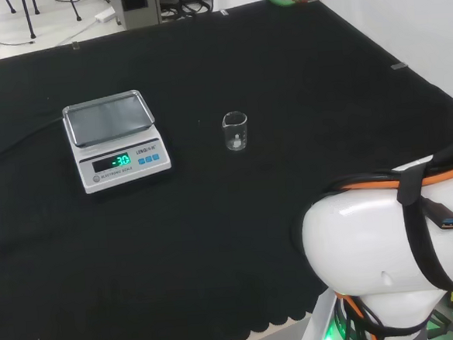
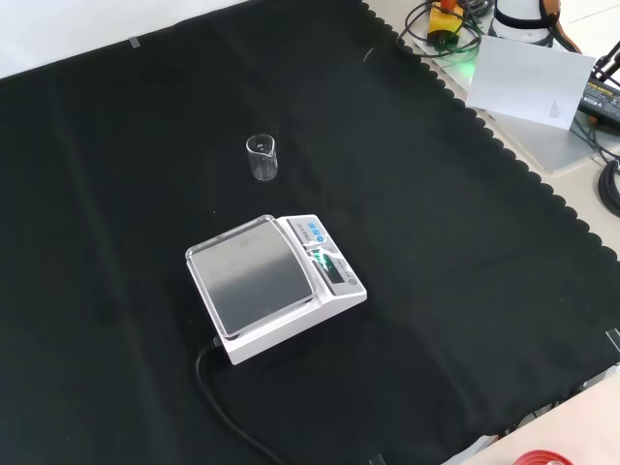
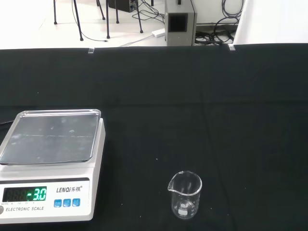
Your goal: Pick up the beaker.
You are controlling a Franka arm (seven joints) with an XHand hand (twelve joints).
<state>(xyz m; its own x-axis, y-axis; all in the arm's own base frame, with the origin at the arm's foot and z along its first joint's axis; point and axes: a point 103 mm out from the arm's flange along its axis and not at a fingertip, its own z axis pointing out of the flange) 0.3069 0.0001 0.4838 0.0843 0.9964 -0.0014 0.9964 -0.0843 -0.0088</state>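
Beaker (image 1: 235,131) upright, apart from scale (image 1: 115,140)

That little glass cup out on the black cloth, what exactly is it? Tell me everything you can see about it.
It is a small clear beaker, seemingly glass, with straight walls, a flat base and a rim with a little pouring spout, seen in the wrist view. It stands upright on the black cloth, by itself, with nothing touching it. It looks empty, though a small pale mark shows near its base. In the head view it stands right of the white scale; in the front view it stands beyond the scale.
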